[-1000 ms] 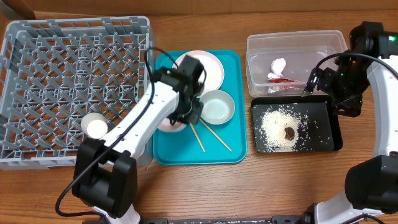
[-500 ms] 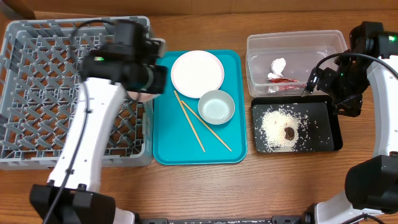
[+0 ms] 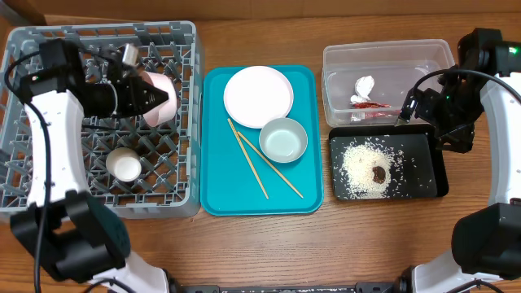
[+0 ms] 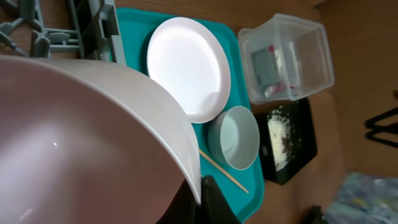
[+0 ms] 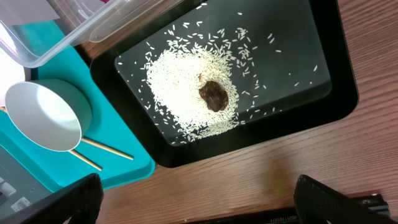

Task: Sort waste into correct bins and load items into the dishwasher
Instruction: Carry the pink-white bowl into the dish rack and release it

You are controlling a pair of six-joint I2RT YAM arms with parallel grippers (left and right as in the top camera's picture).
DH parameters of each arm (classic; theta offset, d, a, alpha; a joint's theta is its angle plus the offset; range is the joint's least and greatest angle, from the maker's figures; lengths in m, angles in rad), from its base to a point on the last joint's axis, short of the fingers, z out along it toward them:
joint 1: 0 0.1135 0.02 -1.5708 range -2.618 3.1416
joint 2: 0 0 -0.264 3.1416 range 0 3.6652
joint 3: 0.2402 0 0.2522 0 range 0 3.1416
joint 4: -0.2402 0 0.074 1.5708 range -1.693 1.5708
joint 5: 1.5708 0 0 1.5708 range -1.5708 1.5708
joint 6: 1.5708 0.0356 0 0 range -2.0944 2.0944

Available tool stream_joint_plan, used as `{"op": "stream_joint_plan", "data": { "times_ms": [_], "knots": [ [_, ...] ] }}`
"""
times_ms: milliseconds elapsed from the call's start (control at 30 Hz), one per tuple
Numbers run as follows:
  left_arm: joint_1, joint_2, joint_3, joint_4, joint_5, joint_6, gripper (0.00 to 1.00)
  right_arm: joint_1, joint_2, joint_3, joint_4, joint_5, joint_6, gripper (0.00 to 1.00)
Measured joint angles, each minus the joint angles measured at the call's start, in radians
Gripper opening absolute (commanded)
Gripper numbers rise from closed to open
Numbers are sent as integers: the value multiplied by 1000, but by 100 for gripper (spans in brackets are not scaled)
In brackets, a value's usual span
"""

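Now your left end effector (image 3: 145,99) is clenching the pink bowl (image 3: 161,99) by its rim and holding it tilted over the rack (image 3: 98,207), further in than half a second ago, when it was at the right wall. Your right end effector (image 5: 196,193) is staying wide open, empty, above the black tray (image 5: 336,93).

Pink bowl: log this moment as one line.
left jaws: shut on pink bowl, over dish rack | right jaws: open, near black tray
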Motion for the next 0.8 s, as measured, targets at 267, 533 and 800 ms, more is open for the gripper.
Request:
{"op": "stream_joint_plan", "data": {
  "times_ms": [267, 533, 800],
  "knots": [
    [58, 126, 0, -11, 166, 40, 4, 0, 0, 0, 0, -1, 0, 100],
    [105, 162, 2, -42, 241, 57, 4, 0, 0, 0, 0, 0, 0, 100],
    [174, 172, 6, -108, 179, 68, 22, 0, 0, 0, 1, 0, 0, 100]
  ]
}}
